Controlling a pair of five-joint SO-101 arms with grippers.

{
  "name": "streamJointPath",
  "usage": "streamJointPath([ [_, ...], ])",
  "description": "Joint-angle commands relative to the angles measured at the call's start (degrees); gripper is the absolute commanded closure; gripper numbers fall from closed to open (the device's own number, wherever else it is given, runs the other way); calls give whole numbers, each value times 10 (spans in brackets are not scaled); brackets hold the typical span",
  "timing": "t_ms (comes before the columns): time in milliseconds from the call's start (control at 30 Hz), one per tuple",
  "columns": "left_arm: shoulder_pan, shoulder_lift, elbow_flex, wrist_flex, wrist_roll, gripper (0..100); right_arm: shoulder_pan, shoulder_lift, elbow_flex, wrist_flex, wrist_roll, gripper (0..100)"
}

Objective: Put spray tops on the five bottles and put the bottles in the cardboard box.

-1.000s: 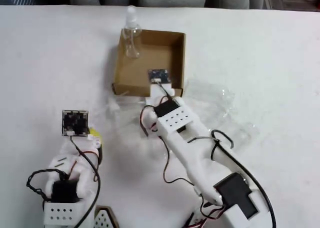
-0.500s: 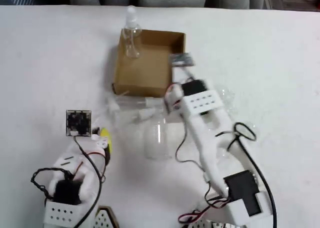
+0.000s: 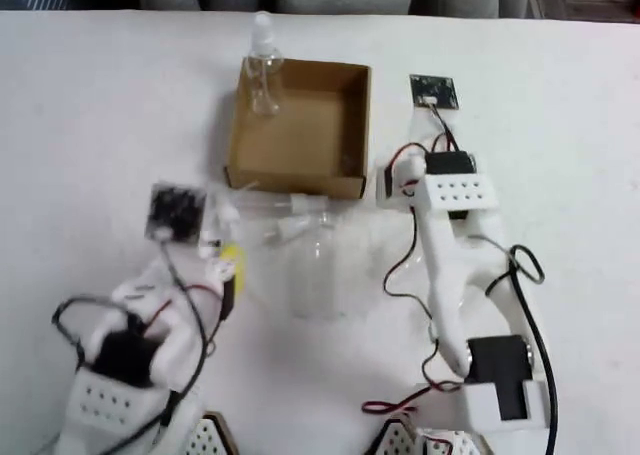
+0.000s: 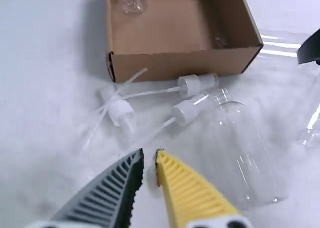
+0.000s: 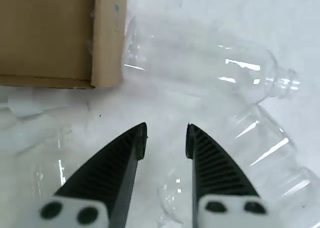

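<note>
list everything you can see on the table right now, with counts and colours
cardboard box: one, brown, open, toward the table's far side
capped bottle: one, clear, upright in a far corner of the box
uncapped bottles: at least three, clear, lying down; one in front of the box, others beside it
spray tops: at least three, white, lying along the box's near wall
table: one, white
left gripper: grey and yellow, narrowly open, empty, near the spray tops
right gripper: black, open, empty, over the bottles beside the box

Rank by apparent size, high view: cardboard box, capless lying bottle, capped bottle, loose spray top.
1. cardboard box
2. capless bottle lying on the table
3. capped bottle, narrower
4. loose spray top
</note>
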Motion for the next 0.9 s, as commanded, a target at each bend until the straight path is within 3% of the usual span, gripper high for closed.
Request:
streamJointPath([
  [0,41,135,-107,2,46,936,17,15,-27,-32,5,904],
  [333,175,418,-273,-17,129,935,30,36,-29,-60,4,903],
  [667,175,623,-418,-38,160,932,29,37,-29,-68,5,903],
  [733,169,658,-448,-34,192,897,30,39,-29,-69,5,903],
  [867,166,701,-475,-33,201,733,29,39,-29,-69,5,903],
])
